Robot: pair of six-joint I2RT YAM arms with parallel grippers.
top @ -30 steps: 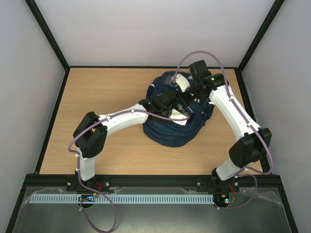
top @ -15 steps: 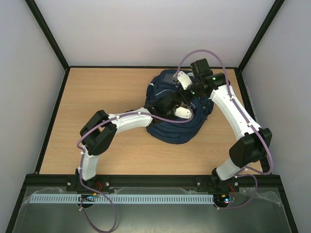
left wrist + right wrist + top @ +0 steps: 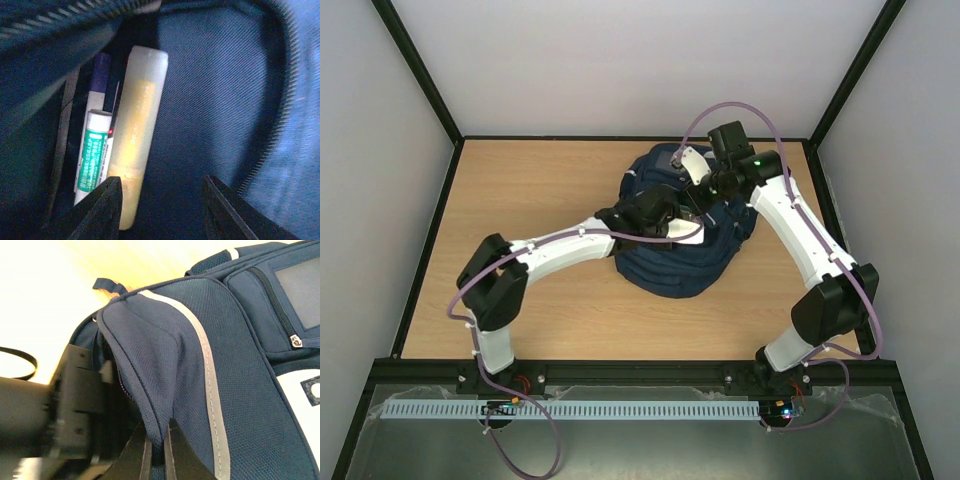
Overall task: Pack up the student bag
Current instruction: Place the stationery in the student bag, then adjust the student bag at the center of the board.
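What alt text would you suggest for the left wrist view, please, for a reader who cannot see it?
Inside the open navy student bag, a pale yellow tube lies beside a green-and-white marker and a dark blue pen. The left gripper hovers at the bottom edge, jaws apart and holding nothing.

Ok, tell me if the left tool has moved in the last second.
Yes: left tool shifted left, toward the table's far edge, over the student bag.

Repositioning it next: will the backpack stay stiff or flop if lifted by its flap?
Probably floppy: the student bag creases and drapes where the right gripper pinches its flap. Its slumped body would likely sag, not lift whole.
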